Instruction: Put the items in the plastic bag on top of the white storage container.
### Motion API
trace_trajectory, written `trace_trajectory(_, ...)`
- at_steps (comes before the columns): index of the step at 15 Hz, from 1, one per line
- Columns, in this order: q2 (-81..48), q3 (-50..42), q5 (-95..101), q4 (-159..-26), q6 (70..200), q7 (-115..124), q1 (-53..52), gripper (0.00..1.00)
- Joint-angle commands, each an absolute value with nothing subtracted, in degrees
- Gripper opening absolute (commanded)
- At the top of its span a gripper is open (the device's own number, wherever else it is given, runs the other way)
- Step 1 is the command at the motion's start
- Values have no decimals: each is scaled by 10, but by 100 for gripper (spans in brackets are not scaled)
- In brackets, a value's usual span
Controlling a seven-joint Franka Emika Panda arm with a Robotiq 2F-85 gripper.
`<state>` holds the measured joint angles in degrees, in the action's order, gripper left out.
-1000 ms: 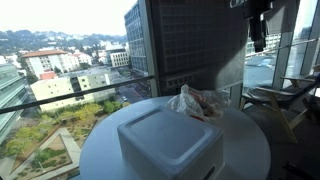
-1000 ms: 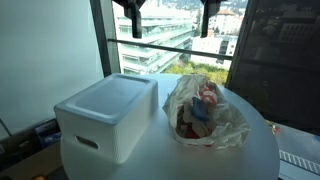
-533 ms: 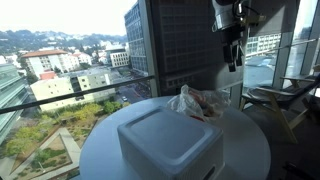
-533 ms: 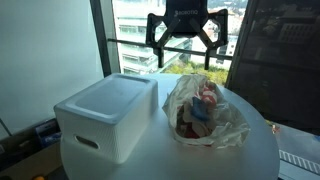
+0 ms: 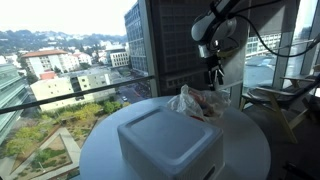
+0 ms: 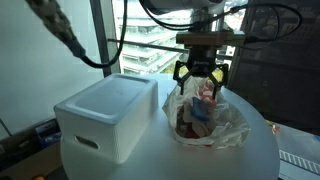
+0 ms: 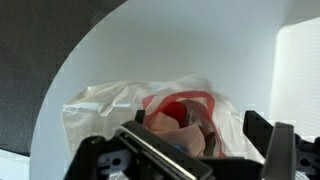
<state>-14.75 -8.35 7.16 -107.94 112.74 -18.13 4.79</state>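
A clear plastic bag (image 6: 207, 115) with red trim lies on the round white table, holding red, blue and tan items. It also shows in an exterior view (image 5: 198, 102) and in the wrist view (image 7: 165, 110). The white storage container (image 6: 107, 113) with a closed lid stands beside it, also seen in an exterior view (image 5: 169, 141). My gripper (image 6: 201, 76) hangs open just above the bag's far end, fingers spread, holding nothing; it also shows in an exterior view (image 5: 214, 78). In the wrist view the open fingers (image 7: 195, 135) frame the bag's mouth.
The round white table (image 6: 255, 150) stands against a large window (image 5: 70, 60) with a city view. A chair (image 5: 278, 97) stands behind the table. Dark cables (image 6: 262, 20) hang from the arm above the bag.
The arm has come down from the top of the frames toward the bag. The gripper now hangs just above it, still open. The bag and container have not moved.
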Motion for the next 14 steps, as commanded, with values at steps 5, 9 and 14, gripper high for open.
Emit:
trace_trajectory(5,-321,-42,-2,-904,1130,-180,90,100)
trace_trajectory(9,-394,-29,-24,-832,1126,-177,106,100)
trace_trajectory(14,-477,-19,-32,-756,1125,-186,127,100)
